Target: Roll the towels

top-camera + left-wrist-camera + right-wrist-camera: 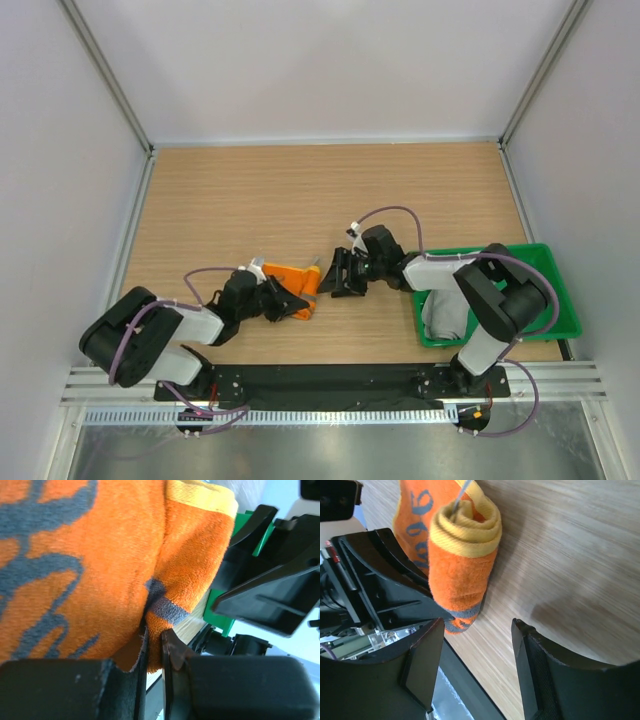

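Grey towel (446, 316) in green tray (563, 300)

The patterned towel (462, 575) is bright orange fleece with dark grey print and a yellow-orange band along its edge. The plain towel (445, 315) is light grey, and the tray (560, 300) around it is vivid green. The surface (300, 190) is pale wood grain. The left claw (154, 647) and right claw (476, 630) are black. Purple cables (395, 210) loop over the black and light grey arms.

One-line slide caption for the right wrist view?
Open right gripper beside the partly rolled orange towel on the wooden table.
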Motion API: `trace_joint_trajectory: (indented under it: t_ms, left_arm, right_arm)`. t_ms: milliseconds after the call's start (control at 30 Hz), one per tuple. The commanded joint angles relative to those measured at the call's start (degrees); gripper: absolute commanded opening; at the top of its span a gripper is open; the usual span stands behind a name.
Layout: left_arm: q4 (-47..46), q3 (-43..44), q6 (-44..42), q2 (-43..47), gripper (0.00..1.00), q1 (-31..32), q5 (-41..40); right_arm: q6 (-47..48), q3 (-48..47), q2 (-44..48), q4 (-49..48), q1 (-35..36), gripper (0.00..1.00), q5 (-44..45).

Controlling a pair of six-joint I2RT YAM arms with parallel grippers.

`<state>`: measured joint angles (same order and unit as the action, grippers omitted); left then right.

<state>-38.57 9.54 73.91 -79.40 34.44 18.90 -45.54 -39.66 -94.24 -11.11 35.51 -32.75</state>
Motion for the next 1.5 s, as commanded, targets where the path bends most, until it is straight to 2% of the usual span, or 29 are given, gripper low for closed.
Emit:
trace_joint_trajectory:
  t_ms: [0, 367, 500, 633, 667, 733, 867, 900, 1033, 1067, 1167, 1233, 1367, 1467]
  left_arm:
    - [-5.28, -1.45, 3.16, -2.51, 0.00, -1.56, 1.85]
    - [-23.99, -4.35, 9.23, -14.46, 0.00, -3.67, 5.89]
    - [-26.03, -4.53, 9.32, -15.70, 0.00, -3.94, 7.03]
    - [-24.37, -4.01, 7.74, -14.74, 0.00, -3.94, 7.82]
    - [-23.49, -3.22, 6.26, -14.65, 0.00, -3.94, 8.26]
    - [-20.42, -2.42, 4.94, -14.21, 0.02, -3.85, 9.14]
    - [-11.73, -0.23, 0.10, -11.58, 0.22, -3.85, 9.67]
    - [-9.18, 1.08, -2.52, -10.44, 0.24, -3.94, 9.50]
    - [10.65, 5.83, -11.05, -2.36, 0.34, -3.24, 5.20]
    - [20.19, 7.41, -13.42, 1.92, 0.35, -2.89, 0.92]
    - [36.13, 12.68, -20.28, 7.31, 0.40, -0.26, -6.04]
    - [40.39, 15.31, -23.70, 10.74, 0.43, 1.15, -11.67]
    - [47.96, 19.97, -27.49, 13.91, 0.48, 9.66, -25.80]
    - [50.78, 23.49, -28.55, 14.10, 0.53, 20.72, -36.89]
  right_arm:
    - [-1.83, -1.64, -3.39, -7.07, 1.84, 0.63, 1.28]
    - [-2.71, -4.63, -11.14, -9.54, 4.74, 0.51, 5.77]
    - [-3.06, -5.34, -12.90, -11.03, 5.10, 0.37, 5.95]
    - [-3.07, -5.78, -12.82, -10.95, 5.19, 0.14, 6.03]
    - [-2.89, -5.87, -12.47, -10.60, 5.27, 0.05, 6.03]
    - [-2.28, -6.48, -11.85, -8.67, 5.19, 0.01, 6.56]
    - [0.35, -8.93, -9.48, -1.03, 5.27, 0.01, 9.10]
    - [0.97, -9.47, -8.78, 2.73, 5.27, 0.01, 9.55]
    - [3.52, -12.10, -7.46, 10.75, 5.19, 0.01, 12.18]
    - [3.96, -12.89, -7.02, 13.11, 5.19, 0.01, 13.23]
    - [5.81, -14.56, -5.35, 20.24, 5.62, 0.01, 16.22]
    - [6.78, -16.50, -4.47, 24.46, 5.89, 0.01, 17.45]
    - [7.22, -21.06, -4.38, 32.02, 7.47, 0.01, 20.62]
    - [6.52, -22.65, -4.73, 35.36, 8.17, 0.01, 21.15]
